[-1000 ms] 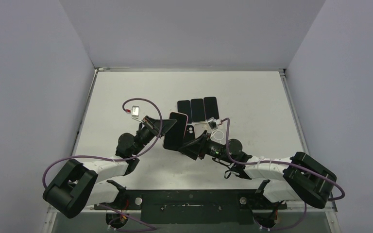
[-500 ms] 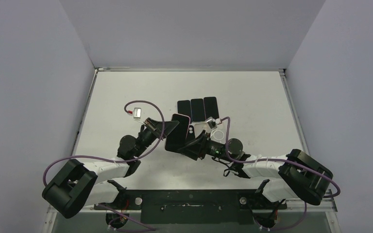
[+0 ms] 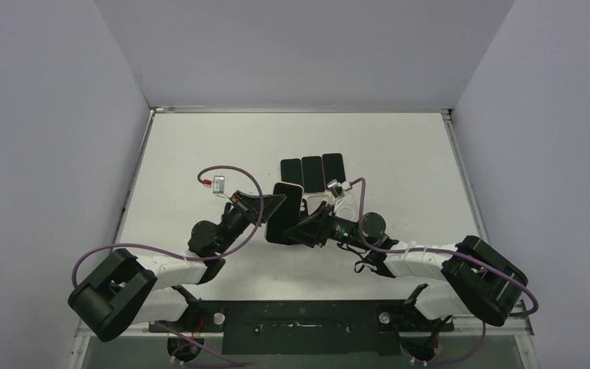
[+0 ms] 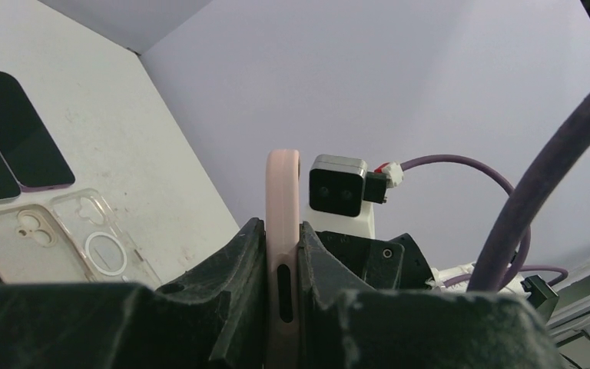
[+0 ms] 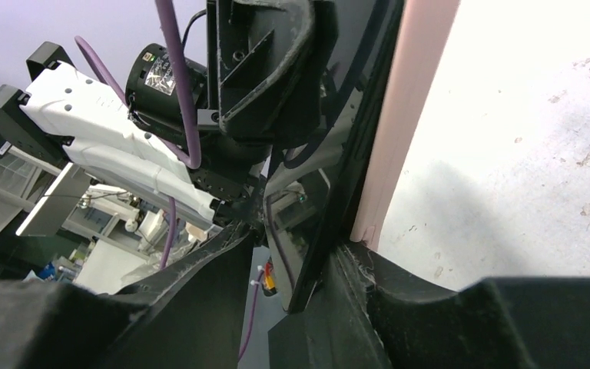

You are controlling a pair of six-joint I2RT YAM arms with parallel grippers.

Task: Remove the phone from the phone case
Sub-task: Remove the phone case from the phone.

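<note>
The phone in its pink case (image 3: 284, 211) is held nearly flat above the table centre. My left gripper (image 3: 267, 206) is shut on it from the left; in the left wrist view the pink case edge (image 4: 283, 223) is pinched between the two fingers of that gripper (image 4: 283, 261). My right gripper (image 3: 301, 228) is at the phone's right side. In the right wrist view the dark phone screen (image 5: 330, 207) and pink case rim (image 5: 403, 115) sit between the open fingers of the right gripper (image 5: 296, 261), against the right finger, with a gap to the left finger.
Three dark phones (image 3: 312, 171) lie in a row behind the grippers. Clear empty cases (image 3: 330, 201) lie just right of the held phone, also shown in the left wrist view (image 4: 54, 242). The right wrist camera (image 4: 342, 196) is close behind the pink case.
The left gripper has carried the cased phone a little to the right. The right gripper has moved up, closing in on the phone's right edge.
</note>
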